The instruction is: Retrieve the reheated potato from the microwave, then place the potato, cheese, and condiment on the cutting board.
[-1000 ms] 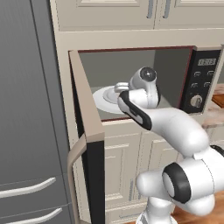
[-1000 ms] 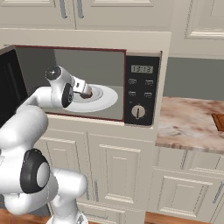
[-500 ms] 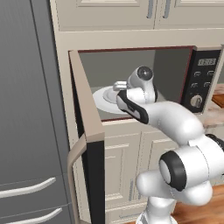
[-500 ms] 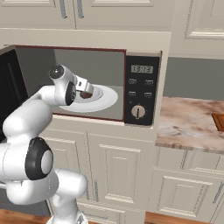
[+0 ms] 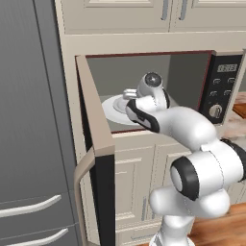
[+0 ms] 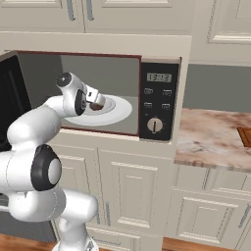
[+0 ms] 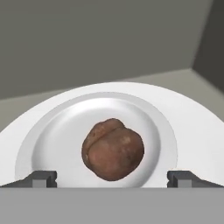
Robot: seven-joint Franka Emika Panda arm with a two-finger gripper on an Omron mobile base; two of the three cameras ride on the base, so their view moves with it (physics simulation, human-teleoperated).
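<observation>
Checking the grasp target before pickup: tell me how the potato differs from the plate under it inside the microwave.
The potato is brown, dull and lumpy; the plate is white, smooth and evenly round. The potato is a small rounded lump standing up from the surface; the plate is flat, shallow and much wider, spreading past the potato on all sides. Both sit in the microwave, ahead of the open gripper.

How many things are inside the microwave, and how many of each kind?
Potato: 1
White plate: 1
Turntable tray under the plate: 1
Gripper, reaching in with its jaws open: 1
Total inside the microwave: 4
</observation>
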